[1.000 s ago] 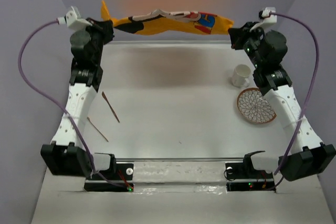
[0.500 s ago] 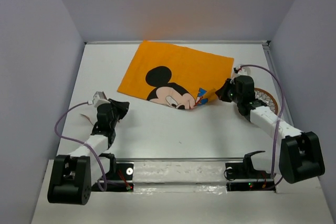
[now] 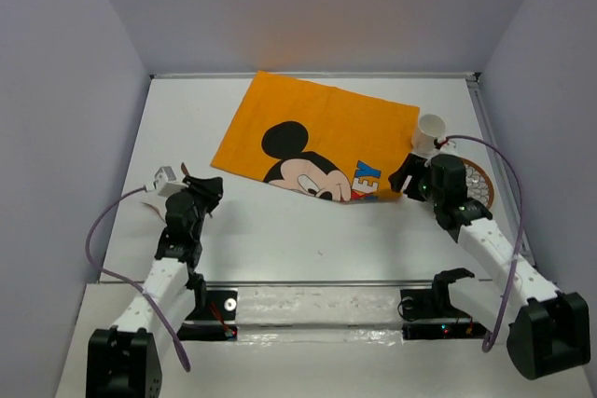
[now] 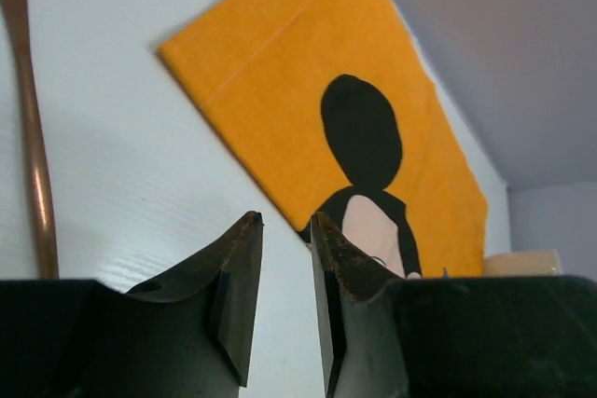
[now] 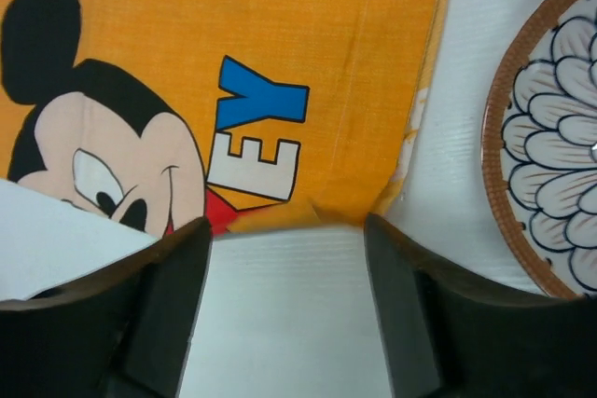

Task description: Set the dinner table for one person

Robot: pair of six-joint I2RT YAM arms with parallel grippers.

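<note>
The orange Mickey Mouse mat (image 3: 326,123) lies spread flat at a slant on the white dinner table (image 3: 280,230). My right gripper (image 3: 399,179) sits low at the mat's near right corner. In the right wrist view it (image 5: 287,226) is open wide, and the slightly folded mat edge (image 5: 280,214) lies just beyond its fingertips, with nothing between them. My left gripper (image 3: 211,185) hovers low over the table short of the mat's near left edge. In the left wrist view it (image 4: 284,221) shows a narrow empty gap, with the mat (image 4: 280,72) ahead.
A patterned plate with a brown rim (image 5: 550,137) lies right of the mat, partly under my right arm (image 3: 478,191). A white cup (image 3: 430,130) stands at the mat's far right corner. A brown chopstick (image 4: 33,156) lies left of my left gripper.
A second ago both grippers held the mat bunched high at the back. It has come down flat onto the table. Both grippers have opened and let it go.
</note>
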